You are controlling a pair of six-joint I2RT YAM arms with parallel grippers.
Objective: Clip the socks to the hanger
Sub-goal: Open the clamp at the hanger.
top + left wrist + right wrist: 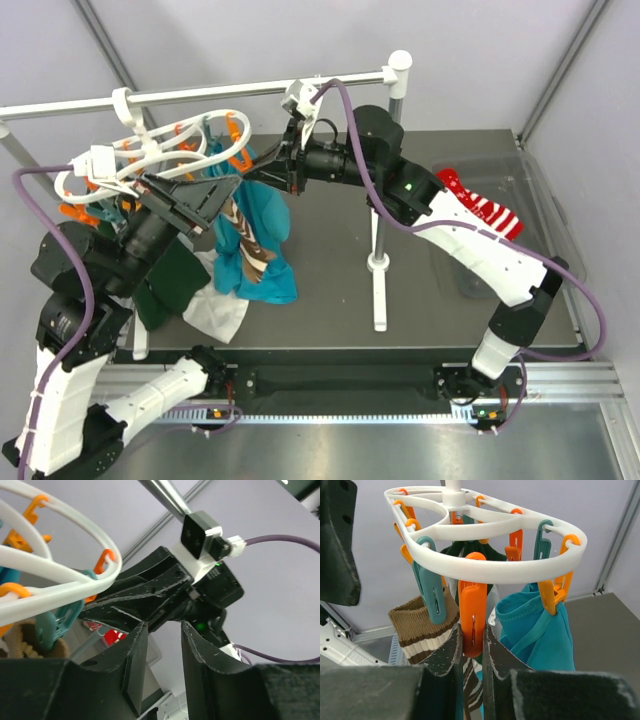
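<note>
Clipping a brown sock (248, 240): right gripper (471, 636) narrowly squeezes an orange clothespin (472, 600) on the hanger (495, 573); left gripper (162, 630) is parted, empty. Next, seat the cuff, then release.

Top view overhead from behind, wrist views close, all showing hanger (495, 574)

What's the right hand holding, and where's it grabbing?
The right gripper pinches an orange clothespin by its lower end; the left gripper holds nothing.

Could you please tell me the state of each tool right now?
Left tool: open, empty.
Right tool: closed on an orange clothespin.
</note>
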